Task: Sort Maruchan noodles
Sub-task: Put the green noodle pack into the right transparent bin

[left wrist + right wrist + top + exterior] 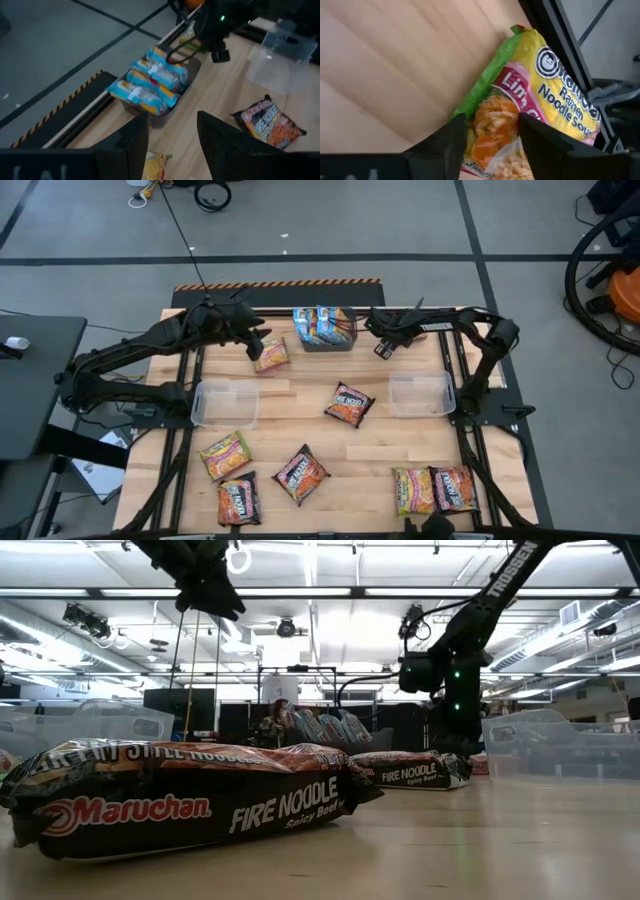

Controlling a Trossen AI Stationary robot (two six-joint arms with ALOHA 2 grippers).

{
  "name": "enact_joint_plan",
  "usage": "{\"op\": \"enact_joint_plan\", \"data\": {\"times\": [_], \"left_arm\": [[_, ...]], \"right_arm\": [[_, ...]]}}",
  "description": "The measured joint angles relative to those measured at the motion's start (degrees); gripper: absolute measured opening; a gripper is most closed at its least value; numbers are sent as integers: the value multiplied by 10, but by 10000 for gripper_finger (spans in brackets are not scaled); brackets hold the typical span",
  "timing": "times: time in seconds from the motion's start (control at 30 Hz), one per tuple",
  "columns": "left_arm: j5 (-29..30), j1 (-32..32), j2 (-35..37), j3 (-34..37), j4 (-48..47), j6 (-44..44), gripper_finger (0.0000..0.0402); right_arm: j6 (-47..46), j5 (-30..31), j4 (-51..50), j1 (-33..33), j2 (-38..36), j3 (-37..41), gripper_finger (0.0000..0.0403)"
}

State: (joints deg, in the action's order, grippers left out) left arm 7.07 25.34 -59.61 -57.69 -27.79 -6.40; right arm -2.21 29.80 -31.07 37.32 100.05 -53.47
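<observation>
I am the two-armed robot at a pale wooden table [300,415], seen from overhead. My right gripper [384,346] hovers near the far right edge, just beside the dark grey bin [325,340]. Its fingers [440,150] stand apart around one end of a green-and-yellow plastic ramen packet [535,95] that lies partly against the dark table frame. I cannot tell whether the fingers are touching the packet yet.

My left gripper [255,340] hangs over the far left part of the table with its fingers spread and nothing between them. A yellow-labelled ramen packet [271,354] lies just beneath it.

The grey bin holds several blue-labelled packets [150,82] standing on edge. The other noodles lie loose: a dark maroon Fire Noodle packet [349,404] near the middle, three packets [260,475] at the near left, two [435,489] at the near right. Two clear plastic tubs [225,403] sit at the left and right of the table; both look empty.

The risks, as I judge them: the green packet sits at the table's edge against the frame, so a shallow pinch on its crimped end could slip and push it off or wedge it under the rail. The slick wrapper may slide free when lifted. Squeezing hard could crush the noodle block. My two arms are both close to the bin, so reaching there together could make them collide.
</observation>
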Motion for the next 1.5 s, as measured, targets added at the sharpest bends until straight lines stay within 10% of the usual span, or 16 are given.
{"op": "enact_joint_plan", "data": {"times": [0.33,0.97,1.5], "left_arm": [[6,0,0,0,40,-4,172],[-28,-36,5,0,40,-9,172],[-26,-152,-1,0,119,-127,172]], "right_arm": [[-43,-38,-48,-6,-46,2,15],[-335,-298,-122,-60,-449,3,3],[-506,-204,-138,-314,-649,108,2]]}}
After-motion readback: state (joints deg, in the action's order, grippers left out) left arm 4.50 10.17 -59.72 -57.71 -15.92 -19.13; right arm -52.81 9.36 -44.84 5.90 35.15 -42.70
